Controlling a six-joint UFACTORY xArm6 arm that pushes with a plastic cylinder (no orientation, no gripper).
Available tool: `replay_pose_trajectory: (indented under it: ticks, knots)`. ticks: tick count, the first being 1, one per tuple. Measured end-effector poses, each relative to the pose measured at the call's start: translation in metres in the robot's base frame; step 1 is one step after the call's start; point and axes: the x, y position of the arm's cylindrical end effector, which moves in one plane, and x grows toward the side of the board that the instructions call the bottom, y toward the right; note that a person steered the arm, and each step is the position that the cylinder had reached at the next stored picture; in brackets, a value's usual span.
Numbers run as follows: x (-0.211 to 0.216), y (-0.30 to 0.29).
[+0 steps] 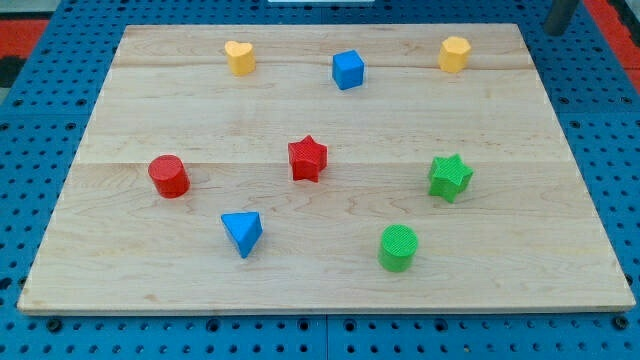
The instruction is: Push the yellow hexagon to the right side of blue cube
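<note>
so yellow hexagon (pixel 454 54) sat well right of blue cube (pixel 348 70); my tip (pixel 556 30) was off-board, view's top right, touching nothing.

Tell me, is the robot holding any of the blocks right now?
No, nothing is held. My tip sits off the wooden board at the view's top right, touching no block; nearest is the yellow hexagon block.

The yellow hexagon (pixel 454 54) is a small prism standing on a flat face near the tabletop's (pixel 200 280) top edge, toward the view's right; the blue cube (pixel 348 70) sits upright, turned slightly so an edge faces the view, near the same top edge at about mid-width; the hexagon lies to the cube's right, well apart from it.
</note>
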Motion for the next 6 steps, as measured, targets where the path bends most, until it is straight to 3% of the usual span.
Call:
replay_pose_trajectory:
  ticks: [3,5,6]
  knots:
    - [0.006,-0.008]
    - [0.069,-0.035]
    - [0.077,-0.047]
